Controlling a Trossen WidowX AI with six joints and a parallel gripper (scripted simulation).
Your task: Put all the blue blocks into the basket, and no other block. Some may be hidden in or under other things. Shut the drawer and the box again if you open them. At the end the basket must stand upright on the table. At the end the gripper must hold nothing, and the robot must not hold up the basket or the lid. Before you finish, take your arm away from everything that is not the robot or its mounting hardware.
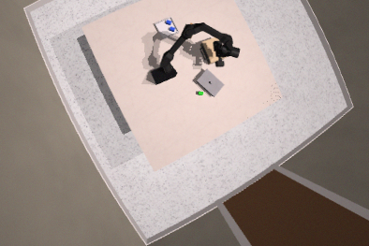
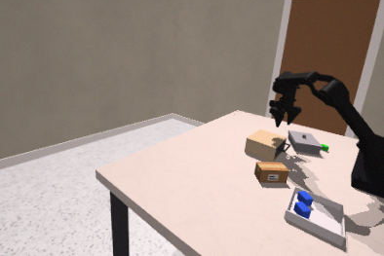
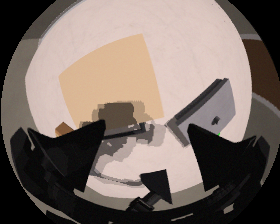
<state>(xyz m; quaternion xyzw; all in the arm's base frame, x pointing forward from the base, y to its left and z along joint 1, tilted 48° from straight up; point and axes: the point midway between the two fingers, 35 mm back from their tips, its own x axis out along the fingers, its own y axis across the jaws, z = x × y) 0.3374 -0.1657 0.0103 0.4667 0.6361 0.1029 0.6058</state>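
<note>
The basket, a white tray with grey walls, stands upright with two blue blocks inside, one blue block beside another blue block. My gripper is open and empty, raised above the tan drawer box. That box has a dark handle; its drawer looks shut. The grey box has its knobbed lid on. A green block lies beside it, mostly hidden in the wrist view. Box interiors are hidden.
A small brown wooden box with a label stands between the tan drawer box and the basket; the arm mostly covers it in the top view. The arm reaches over the table from its base.
</note>
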